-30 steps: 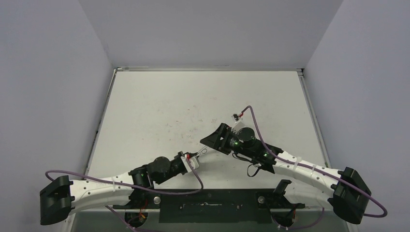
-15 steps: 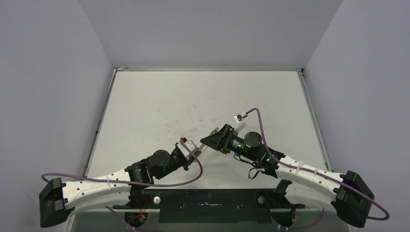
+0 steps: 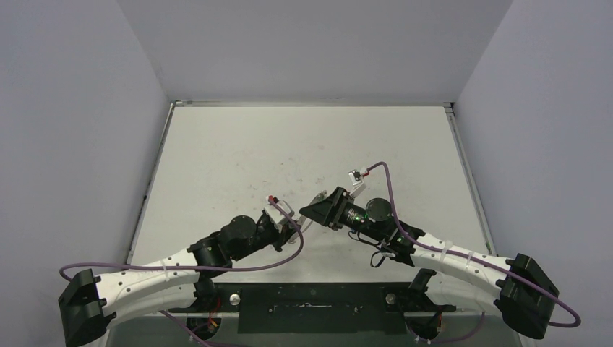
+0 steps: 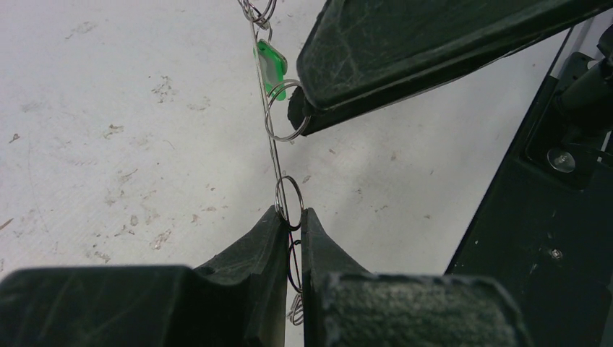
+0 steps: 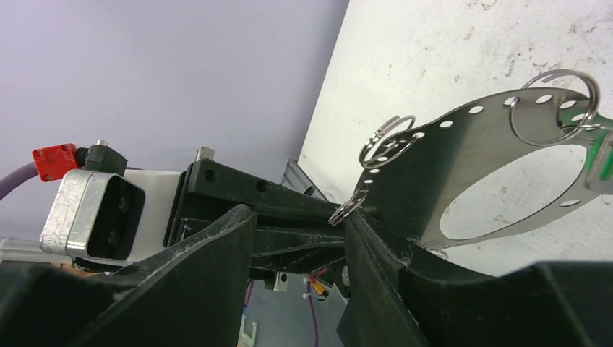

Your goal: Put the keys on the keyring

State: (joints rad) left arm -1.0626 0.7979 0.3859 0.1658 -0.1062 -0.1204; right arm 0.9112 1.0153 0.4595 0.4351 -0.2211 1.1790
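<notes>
Keyring point(image 4: 275, 155) in left claw point(image 4: 291, 217), right claw point(image 5: 300, 217) alongside

Shiny metal keyring point(image 5: 470, 137), glossy green plastic tag point(image 4: 270, 66).

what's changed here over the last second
The left gripper moved forward, bringing the keyring up to the tip of the right gripper. The right wrist turned a little. The left gripper stayed shut on the keyring. The right gripper barely changed place, and it has taken hold of nothing.
</notes>
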